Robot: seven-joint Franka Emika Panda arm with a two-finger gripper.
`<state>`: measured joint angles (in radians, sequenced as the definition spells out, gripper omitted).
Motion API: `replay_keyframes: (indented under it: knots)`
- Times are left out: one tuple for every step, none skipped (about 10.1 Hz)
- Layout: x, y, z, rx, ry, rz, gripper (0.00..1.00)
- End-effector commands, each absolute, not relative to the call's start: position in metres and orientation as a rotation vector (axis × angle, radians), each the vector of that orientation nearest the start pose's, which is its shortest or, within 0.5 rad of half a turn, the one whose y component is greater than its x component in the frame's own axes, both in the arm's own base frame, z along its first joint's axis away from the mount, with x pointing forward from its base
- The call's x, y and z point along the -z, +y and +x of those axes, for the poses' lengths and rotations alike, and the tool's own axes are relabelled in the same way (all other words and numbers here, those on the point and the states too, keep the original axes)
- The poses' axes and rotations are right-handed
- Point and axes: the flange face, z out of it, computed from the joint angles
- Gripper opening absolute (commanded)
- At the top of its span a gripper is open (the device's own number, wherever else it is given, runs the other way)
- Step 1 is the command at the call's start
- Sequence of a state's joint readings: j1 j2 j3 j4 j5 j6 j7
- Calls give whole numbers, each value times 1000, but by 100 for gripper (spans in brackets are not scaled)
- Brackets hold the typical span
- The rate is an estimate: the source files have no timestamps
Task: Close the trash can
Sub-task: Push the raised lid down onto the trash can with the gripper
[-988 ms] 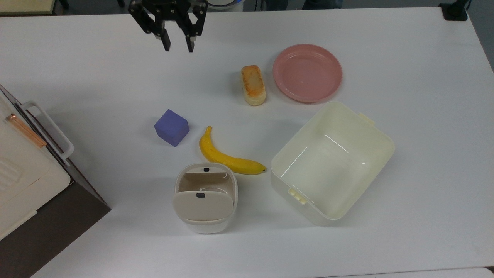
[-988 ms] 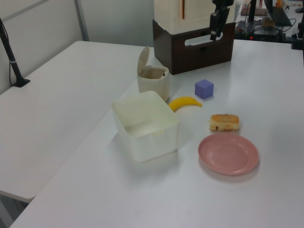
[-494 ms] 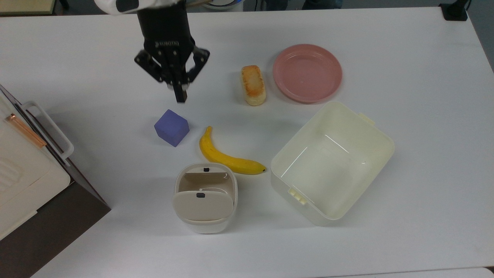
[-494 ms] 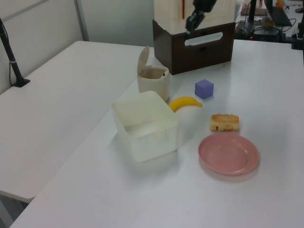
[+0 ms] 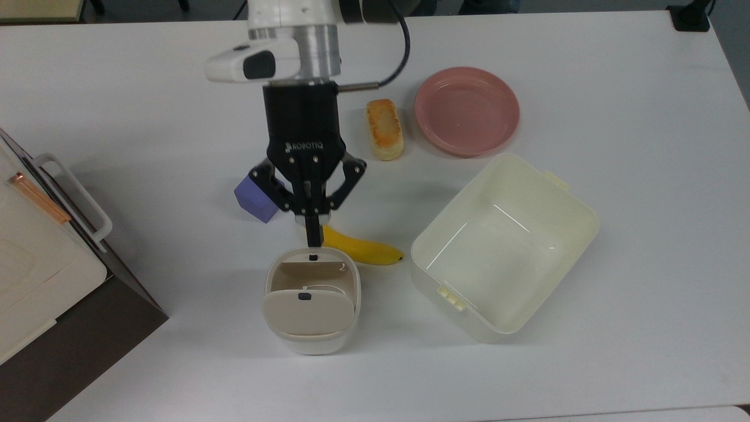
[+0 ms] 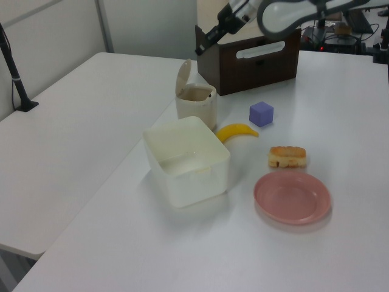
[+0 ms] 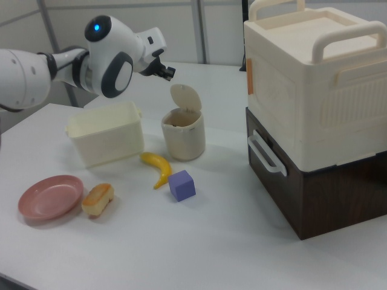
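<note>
While the lid [image 5: 309, 312] stands upright at the bin's [image 5: 311, 340] near edge in the top view, the claw [image 5: 314, 232] hangs just beyond the far rim, fingers pinched together on nothing. Pushing the lid down likely means reaching across the opening. In the top view's left-to-right order, the cube [image 5: 253, 198] is half hidden by the claw, and the banana's [image 5: 366, 248] stem end is covered too.

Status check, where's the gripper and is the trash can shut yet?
Gripper shut, empty, above the trash can. Lid upright, can open. Nothing between gripper and lid.
</note>
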<state>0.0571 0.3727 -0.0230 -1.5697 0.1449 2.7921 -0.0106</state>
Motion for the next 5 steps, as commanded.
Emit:
replay_keyframes:
  knots:
    - [-530, 26, 750, 1381, 117, -2706, 0]
    - [-530, 24, 755, 1403, 116, -2713, 0]
    - [-523, 20, 758, 1404, 119, -2729, 0]
    - [-520, 19, 761, 1409, 118, -2736, 0]
    - [-512, 20, 764, 1395, 115, -2745, 0]
